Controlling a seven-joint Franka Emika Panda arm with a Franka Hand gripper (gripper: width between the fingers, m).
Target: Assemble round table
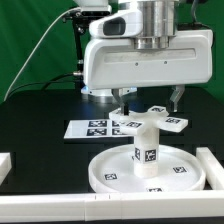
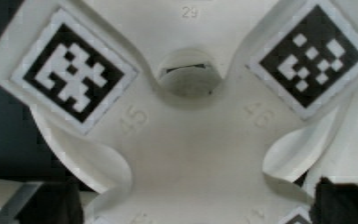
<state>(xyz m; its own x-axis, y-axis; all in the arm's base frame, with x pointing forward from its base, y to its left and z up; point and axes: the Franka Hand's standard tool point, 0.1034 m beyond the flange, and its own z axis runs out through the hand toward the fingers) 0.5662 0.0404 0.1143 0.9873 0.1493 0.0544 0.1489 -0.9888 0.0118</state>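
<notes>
The round disc (image 1: 115,172) lies on the black table near the front, and the short cylindrical leg (image 1: 147,150) stands upright at its middle. On top of the leg the cross-shaped base (image 1: 168,122) lies flat. My gripper (image 1: 151,101) hangs open just above the base, one finger on each side. In the wrist view the cross-shaped base (image 2: 190,140) fills the picture, with its centre and two tagged arms showing. The middle of the cross lies between the dark fingertips (image 2: 23,206) of my gripper (image 2: 179,207). Nothing is gripped.
The marker board (image 1: 97,127) lies flat to the exterior view's left of the base. White edge rails (image 1: 211,166) stand at both sides, and another (image 1: 90,209) runs along the front. A green backdrop hangs behind.
</notes>
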